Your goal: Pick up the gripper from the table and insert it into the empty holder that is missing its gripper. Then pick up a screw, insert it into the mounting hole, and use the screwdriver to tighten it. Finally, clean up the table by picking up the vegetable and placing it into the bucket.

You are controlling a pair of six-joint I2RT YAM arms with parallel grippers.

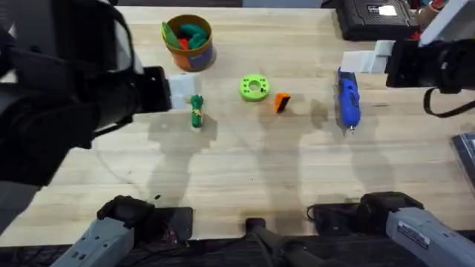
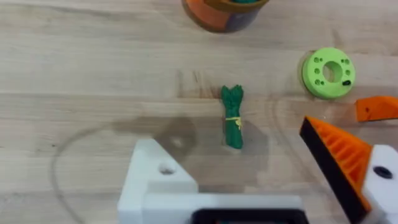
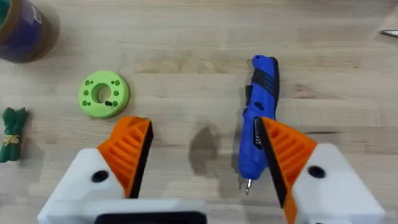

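Observation:
The small orange gripper lies on the table between a lime-green ring and the blue screwdriver. The dark-green vegetable lies in front of the orange bucket. My left gripper hovers open above the vegetable; one side is a bare white holder, the other side carries an orange ribbed finger. My right gripper hangs open over the screwdriver with both orange fingers in place.
A lime-green ring with holes sits beside the orange gripper. The bucket holds green and red toy pieces. A black device stands at the far right corner, and a dark object sits at the right edge.

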